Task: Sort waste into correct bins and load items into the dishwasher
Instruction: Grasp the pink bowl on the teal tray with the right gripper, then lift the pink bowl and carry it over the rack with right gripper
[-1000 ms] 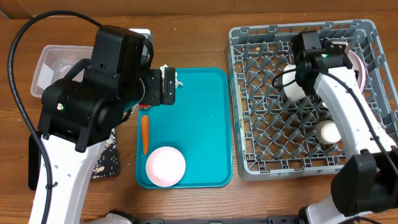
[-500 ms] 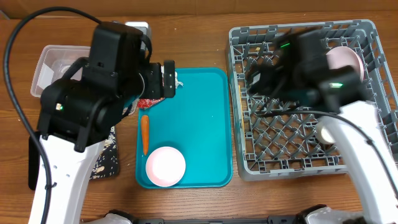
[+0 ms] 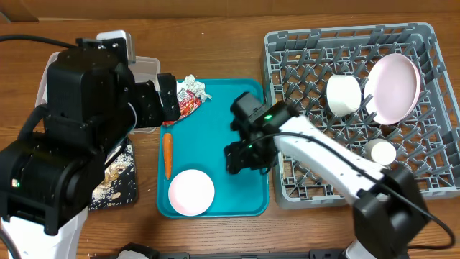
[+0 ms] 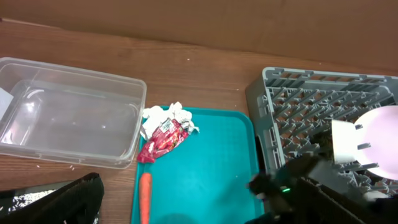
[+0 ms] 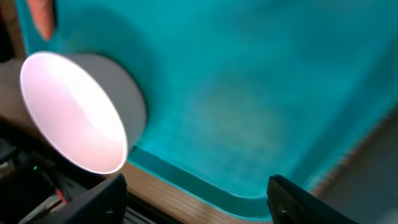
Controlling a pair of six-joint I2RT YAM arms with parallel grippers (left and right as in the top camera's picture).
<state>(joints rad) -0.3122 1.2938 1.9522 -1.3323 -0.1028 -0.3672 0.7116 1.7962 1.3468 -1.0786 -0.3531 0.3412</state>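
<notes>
Right gripper hovers over teal tray, fingers spread; white bowl just beside one finger, seemingly untouched.

We see our right arm stretched leftward across the middle of the overhead view, elbow bent. The right gripper points down, its fingers spread wide and empty. Our left arm bulks at the left. The left gripper points right, its jaws unreadable.

clear plastic tub, crinkled wrapper — seemingly foil
</notes>
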